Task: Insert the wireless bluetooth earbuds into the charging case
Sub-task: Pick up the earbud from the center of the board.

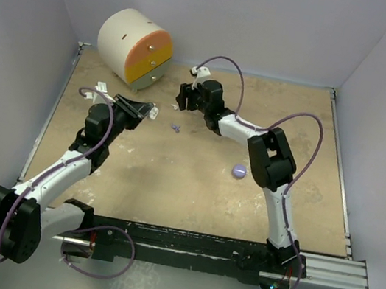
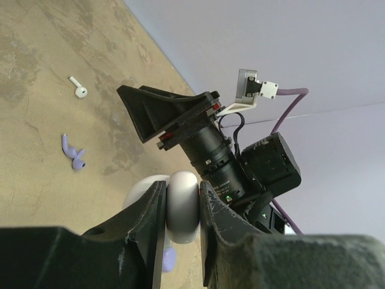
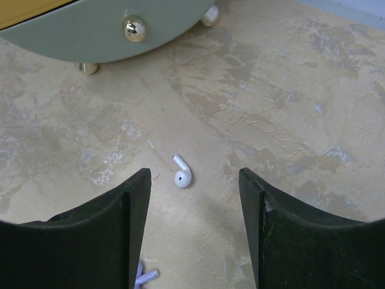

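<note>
Left hand point(image 2: 181, 186) is clamped shut on a white round case point(image 2: 183, 214); right hand point(image 3: 194, 180) gapes wide over a white earbud point(image 3: 182, 176) lying on the bench point(image 3: 301, 120) between its fingers; a purple earbud point(image 3: 144, 277) lies near it.

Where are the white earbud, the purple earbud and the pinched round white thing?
white earbud point(image 3: 183, 177), right wrist view, its bulb.
purple earbud point(image 2: 72, 153), left wrist view, its middle.
round white puck point(image 2: 183, 208), left wrist view, its edge.
</note>
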Motion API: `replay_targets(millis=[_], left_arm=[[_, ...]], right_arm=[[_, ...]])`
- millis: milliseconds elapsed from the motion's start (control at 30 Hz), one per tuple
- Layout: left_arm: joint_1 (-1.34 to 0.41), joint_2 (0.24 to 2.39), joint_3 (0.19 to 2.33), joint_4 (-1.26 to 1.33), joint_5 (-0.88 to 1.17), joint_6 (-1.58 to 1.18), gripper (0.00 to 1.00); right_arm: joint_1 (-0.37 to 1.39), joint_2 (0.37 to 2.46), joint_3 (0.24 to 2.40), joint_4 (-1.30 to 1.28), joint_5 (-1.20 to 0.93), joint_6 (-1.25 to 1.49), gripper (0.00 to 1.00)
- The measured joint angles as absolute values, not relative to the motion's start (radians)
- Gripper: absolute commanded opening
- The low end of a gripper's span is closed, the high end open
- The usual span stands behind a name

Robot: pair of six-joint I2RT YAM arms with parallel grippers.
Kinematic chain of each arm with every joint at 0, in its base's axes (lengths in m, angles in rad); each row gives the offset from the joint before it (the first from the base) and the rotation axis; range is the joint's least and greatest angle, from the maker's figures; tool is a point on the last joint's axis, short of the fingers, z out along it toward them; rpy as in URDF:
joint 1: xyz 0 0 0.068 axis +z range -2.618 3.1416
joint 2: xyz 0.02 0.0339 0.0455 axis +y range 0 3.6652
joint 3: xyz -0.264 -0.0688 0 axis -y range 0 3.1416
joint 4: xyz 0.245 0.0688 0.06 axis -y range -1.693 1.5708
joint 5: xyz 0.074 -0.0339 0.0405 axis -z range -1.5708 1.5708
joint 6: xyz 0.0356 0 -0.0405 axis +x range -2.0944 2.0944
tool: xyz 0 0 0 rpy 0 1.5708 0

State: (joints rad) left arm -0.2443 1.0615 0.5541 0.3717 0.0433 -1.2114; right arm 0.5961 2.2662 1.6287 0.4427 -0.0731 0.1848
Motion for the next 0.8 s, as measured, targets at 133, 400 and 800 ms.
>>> replay_targets(millis=[133,400,800], left_arm=[[-0.243,1.061,0.554,0.372,0.043,-1.211,0.0],[-0.242,1.061,0.554,0.372,0.043,-1.211,0.0],[-0.229,1.062,0.554,0.373,0.044,-1.212,0.0]], right_arm=[[0.604,2.299,1.668,0.43,-0.067,0.179,0.6],[0.63,2.354,1.727,0.401,-0.042,0.171,0.59],[0.644,2.399,1.766,0.371,-0.005,0.168,0.58]])
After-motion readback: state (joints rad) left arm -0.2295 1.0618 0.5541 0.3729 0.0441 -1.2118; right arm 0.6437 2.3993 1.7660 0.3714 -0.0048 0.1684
